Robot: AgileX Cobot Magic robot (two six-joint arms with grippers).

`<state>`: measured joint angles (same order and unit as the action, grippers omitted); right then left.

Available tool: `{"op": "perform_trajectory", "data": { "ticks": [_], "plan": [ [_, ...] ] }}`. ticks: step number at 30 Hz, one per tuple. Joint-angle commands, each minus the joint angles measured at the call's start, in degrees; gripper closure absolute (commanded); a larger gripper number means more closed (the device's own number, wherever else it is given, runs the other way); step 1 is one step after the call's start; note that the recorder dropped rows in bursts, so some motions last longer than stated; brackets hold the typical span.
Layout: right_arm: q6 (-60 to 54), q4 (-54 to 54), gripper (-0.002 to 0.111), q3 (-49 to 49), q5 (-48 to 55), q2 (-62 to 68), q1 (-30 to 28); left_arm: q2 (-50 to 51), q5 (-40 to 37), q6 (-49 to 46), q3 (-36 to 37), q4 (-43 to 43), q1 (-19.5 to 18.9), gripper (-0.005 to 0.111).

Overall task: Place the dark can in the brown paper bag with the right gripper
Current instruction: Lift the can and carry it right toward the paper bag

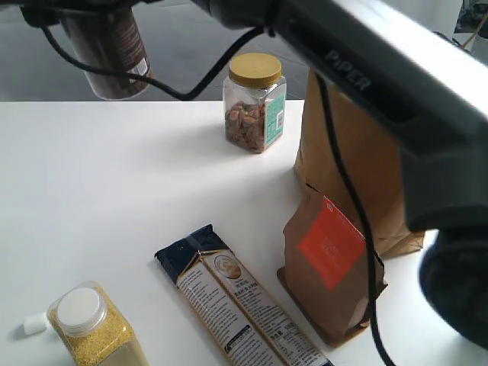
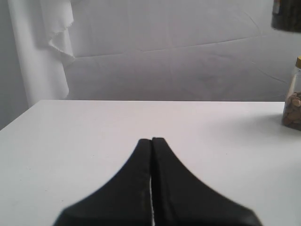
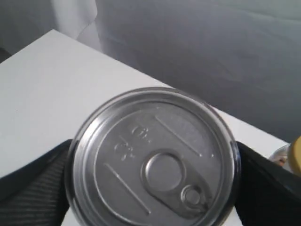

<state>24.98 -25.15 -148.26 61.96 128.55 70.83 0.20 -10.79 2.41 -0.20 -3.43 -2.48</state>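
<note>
Right, the right claw is clenched on the dark can: one black finger on each side of the can wall, lid facing the wrist camera.

Can details:
- Lid is silver with a raised rim, a pull-tab ring, a round dimple next to it and a few embossed ribs and marks.
- The wall is dark brown with faint print. A white barcode label sits near the lower edge, visible in the exterior view.
- It is short and cylindrical, roughly upright with a slight lean in the exterior view.

The can hangs directly under the claw, between the fingers. It is clear of the white worktop; the left wrist view shows its base in the air above the surface.

The brown paper bag stands on the worktop well apart from the claw, beyond the yellow-lidded nut jar, which sits between claw and bag. I cannot see the bag's mouth because the right arm covers it. A smaller brown pouch with an orange label leans just in front of the bag.

Farther from the claw, at the near edge, are a long dark pasta-style pack and a jar of yellow grain.

The left claw is clenched on nothing, fingers pressed together well above the worktop, well apart from the can.
</note>
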Motion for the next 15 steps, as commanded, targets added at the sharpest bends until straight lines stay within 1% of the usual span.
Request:
{"op": "perform_trajectory", "data": {
  "ticks": [1, 6, 13, 15],
  "plan": [
    [-0.14, -7.94, 0.108, -0.51, 2.88, -5.76, 2.66, -0.20, 0.01, 0.20, 0.20, -0.15, 0.35, 0.107],
    [-0.14, -11.85, 0.108, -0.51, 7.79, -10.06, 4.05, -0.20, 0.01, 0.20, 0.20, -0.15, 0.35, 0.107],
    [-0.43, -16.05, 0.108, -0.13, 8.00, -16.56, 4.60, -0.20, 0.01, 0.20, 0.20, -0.15, 0.35, 0.107],
    [-0.31, -19.39, 0.108, 3.01, 8.00, -20.62, 5.78, -0.20, 0.01, 0.20, 0.20, -0.15, 0.35, 0.107]
  ]
}}
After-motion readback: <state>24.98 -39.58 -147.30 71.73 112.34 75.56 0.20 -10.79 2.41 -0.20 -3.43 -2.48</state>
